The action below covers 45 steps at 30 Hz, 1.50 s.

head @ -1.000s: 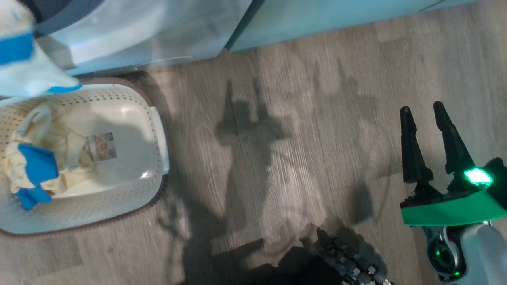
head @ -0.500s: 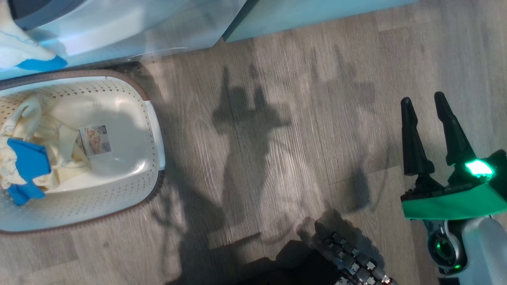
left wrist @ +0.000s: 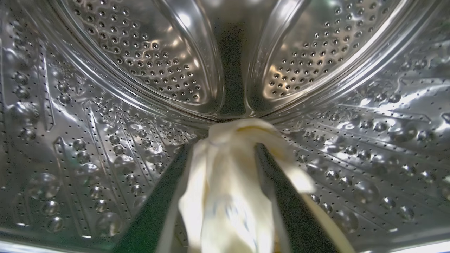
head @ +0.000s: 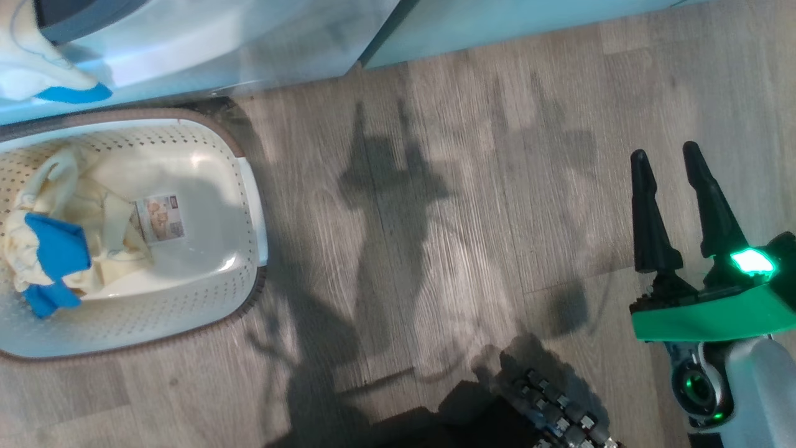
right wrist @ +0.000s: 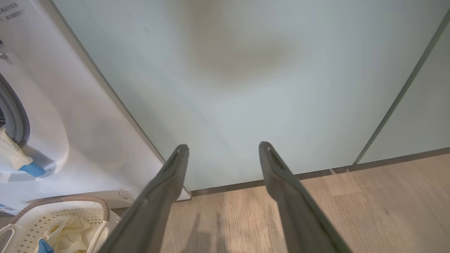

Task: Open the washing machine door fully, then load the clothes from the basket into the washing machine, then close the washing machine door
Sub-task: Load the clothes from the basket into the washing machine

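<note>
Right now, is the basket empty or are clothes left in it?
Not empty: pale yellow clothes with blue patches lie bunched at the left end of the basket.

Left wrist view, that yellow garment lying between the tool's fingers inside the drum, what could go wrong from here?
1. The garment lies bunched between the left tool's open fingers; it may snag and be dragged back out of the drum on withdrawal.
2. In the head view, a blue-edged cloth end hangs out over the washing machine's front; it could slide to the floor or get trapped at closing.
</note>
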Available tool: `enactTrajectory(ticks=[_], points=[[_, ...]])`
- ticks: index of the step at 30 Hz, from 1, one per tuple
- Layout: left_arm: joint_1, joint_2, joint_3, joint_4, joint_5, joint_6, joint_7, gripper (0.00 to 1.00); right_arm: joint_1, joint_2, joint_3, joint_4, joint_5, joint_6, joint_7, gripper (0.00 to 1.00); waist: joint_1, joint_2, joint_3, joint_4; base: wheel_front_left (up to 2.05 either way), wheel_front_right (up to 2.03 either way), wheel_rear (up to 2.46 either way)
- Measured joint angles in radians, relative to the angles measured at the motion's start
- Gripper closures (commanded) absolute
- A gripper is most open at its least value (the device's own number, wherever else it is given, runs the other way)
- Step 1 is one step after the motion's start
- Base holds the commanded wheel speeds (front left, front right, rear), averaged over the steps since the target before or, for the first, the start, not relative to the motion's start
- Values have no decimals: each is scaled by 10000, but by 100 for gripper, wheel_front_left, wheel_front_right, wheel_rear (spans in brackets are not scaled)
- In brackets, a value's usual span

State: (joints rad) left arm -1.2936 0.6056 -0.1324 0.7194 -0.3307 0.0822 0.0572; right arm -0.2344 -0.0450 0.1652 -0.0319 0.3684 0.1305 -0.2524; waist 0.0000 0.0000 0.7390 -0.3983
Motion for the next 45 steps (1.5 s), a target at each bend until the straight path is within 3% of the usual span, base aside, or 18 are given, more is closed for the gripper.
enactTrajectory(ticks=[8, 13, 22, 33, 38, 45], points=[[661, -372, -25, -67, -151, 188, -362, 0, 0, 2, -245, 10, -6, 0, 0, 0, -1, 0, -325, 217, 0, 0, 0], [1701, -888, 33, -685, -391, 573, -972, 0, 9, 2, -366, 10, -173, 0, 0, 0, -1, 1, -727, 466, 0, 0, 0], [4534, -1599, 182, -3058, -786, 1177, -1722, 0, 92, 2, -589, 58, -497, 0, 0, 0, -2, 1, -1502, 959, 0, 0, 0], [8608, -2111, 58, -6943, -823, 2299, -2146, 0, 543, 0, -541, 245, -980, 0, 0, 0, -2, 1, -2420, 1635, 0, 0, 0], [9911, -2328, -205, -7891, -675, 2644, -2144, 0, 690, 0, -309, 504, -1174, 0, 0, 0, -2, 1, -2844, 2020, 0, 0, 0], [11253, -2700, -738, -8284, -648, 2742, -2153, 0, 942, -81, -286, 663, -1342, 0, 0, 0, -2, 1, -3519, 2572, 0, 0, 0]])
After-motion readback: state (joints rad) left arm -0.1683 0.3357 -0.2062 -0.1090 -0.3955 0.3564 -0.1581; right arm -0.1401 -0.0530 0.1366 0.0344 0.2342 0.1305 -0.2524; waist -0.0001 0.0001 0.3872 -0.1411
